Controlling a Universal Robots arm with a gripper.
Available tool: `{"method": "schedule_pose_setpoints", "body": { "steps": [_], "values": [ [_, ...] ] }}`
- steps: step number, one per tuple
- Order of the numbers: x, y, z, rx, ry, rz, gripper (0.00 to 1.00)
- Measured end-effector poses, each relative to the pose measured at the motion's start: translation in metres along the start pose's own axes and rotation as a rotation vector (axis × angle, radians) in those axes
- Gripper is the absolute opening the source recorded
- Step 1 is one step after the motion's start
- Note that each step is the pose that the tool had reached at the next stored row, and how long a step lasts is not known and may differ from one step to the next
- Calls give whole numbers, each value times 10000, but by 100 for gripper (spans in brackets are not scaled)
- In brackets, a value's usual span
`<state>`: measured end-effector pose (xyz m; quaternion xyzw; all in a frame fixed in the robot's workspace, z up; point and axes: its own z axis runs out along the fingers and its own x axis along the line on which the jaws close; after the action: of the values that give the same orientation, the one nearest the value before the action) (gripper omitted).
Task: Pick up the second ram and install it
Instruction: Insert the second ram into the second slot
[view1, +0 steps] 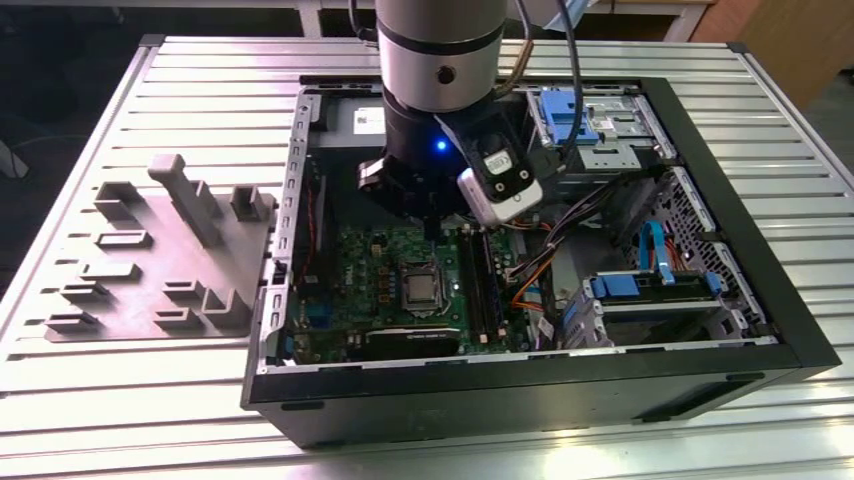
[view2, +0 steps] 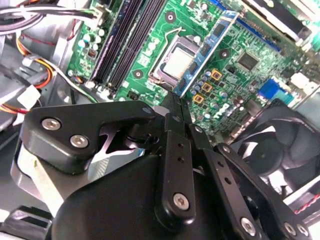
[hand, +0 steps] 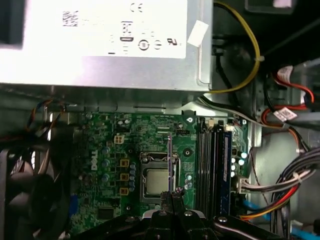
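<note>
Here, pinched by its flat faces between the narrow-set fingertips of the black gripper (view2: 175, 100): the second ram (view2: 206, 50), a long, thin green-blue memory stick carrying a row of small black chips. Held clear above the green motherboard (view1: 363, 262), lined up over the square silver processor socket (view2: 176, 64) in both wrist views, not seated in anything. Just beside that socket, the long black socket strips (view2: 127, 40), lying parallel, apart from the stick. Further out, a round black fan (view2: 280, 145) and a silver power supply box (hand: 100, 65). Around everything, the open black computer case (view1: 534, 400) on a slatted metal table (view1: 134, 400), with a grey plastic fixture block (view1: 160, 260) on the exterior view's left.
</note>
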<state>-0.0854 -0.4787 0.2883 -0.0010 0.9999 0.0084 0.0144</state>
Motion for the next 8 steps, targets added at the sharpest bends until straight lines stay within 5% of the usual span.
{"method": "schedule_pose_setpoints", "body": {
  "steps": [8],
  "values": [
    [0,0,7,-4,-5,235,11]
  ]
}}
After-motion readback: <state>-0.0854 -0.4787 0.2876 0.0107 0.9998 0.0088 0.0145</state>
